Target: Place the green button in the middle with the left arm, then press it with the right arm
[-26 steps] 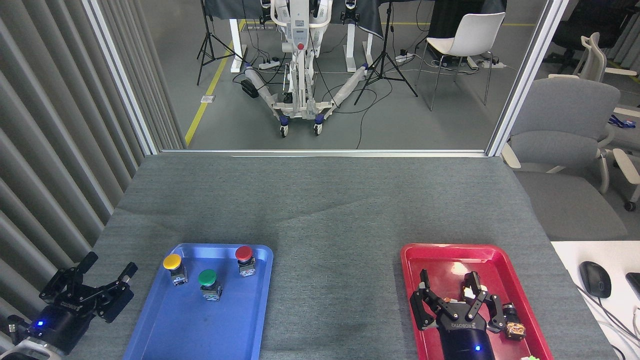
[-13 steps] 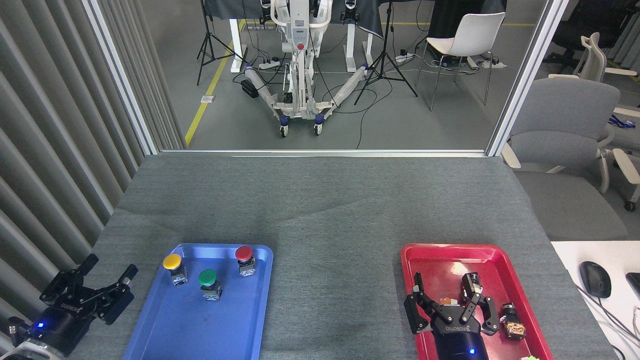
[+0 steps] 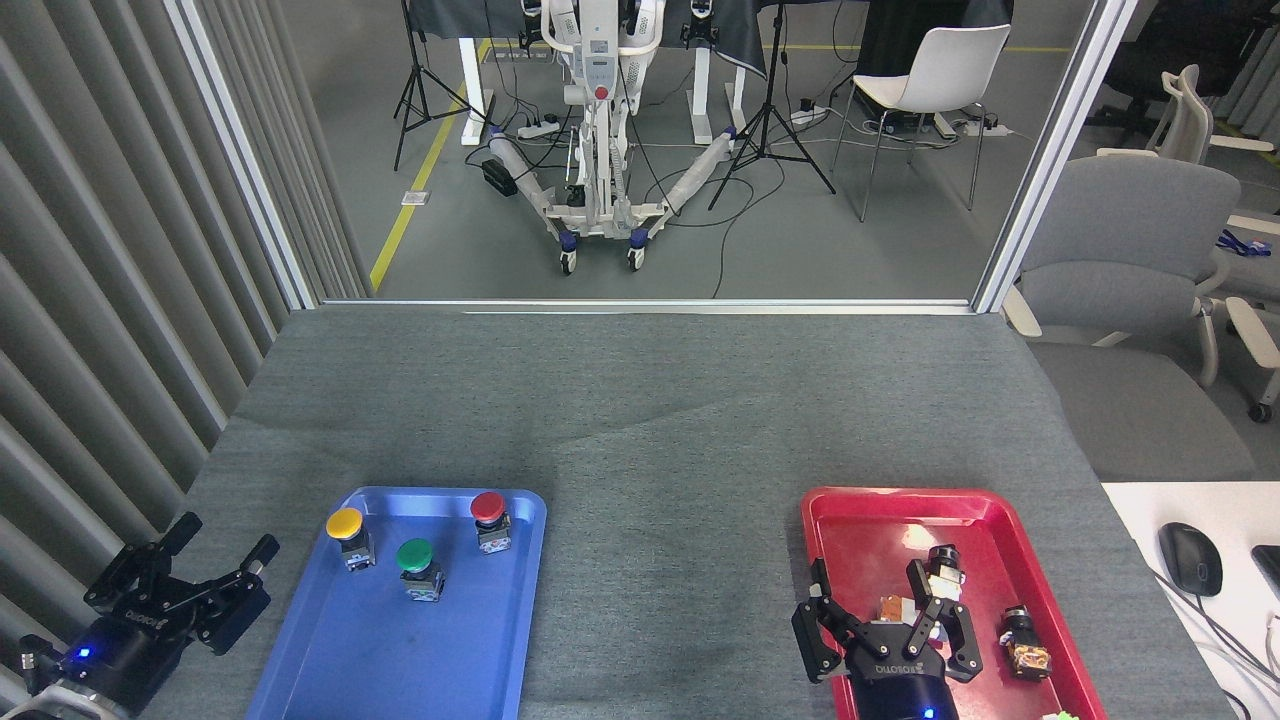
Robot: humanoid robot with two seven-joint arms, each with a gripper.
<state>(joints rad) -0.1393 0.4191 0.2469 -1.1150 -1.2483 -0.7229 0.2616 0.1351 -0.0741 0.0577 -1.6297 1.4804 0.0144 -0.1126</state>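
The green button (image 3: 416, 562) stands upright in the blue tray (image 3: 400, 650), between a yellow-capped button (image 3: 346, 531) and a red-capped one (image 3: 489, 516). My left gripper (image 3: 224, 535) hovers open at the table's front left corner, left of the tray and apart from the buttons. My right gripper (image 3: 868, 578) is open over the near part of the red tray (image 3: 860, 510), with nothing between its fingers. The middle (image 3: 670, 560) is bare grey cloth between the two trays.
Small black parts (image 3: 1022, 638) and another part (image 3: 940, 565) lie in the red tray near my right gripper. A mouse (image 3: 1190, 558) sits on a white desk at the right. A glass wall (image 3: 640, 300) bounds the table's far edge.
My right gripper has drawn back toward me and slightly left over the red tray, staying open. The left gripper has shifted only slightly. The buttons have not moved.
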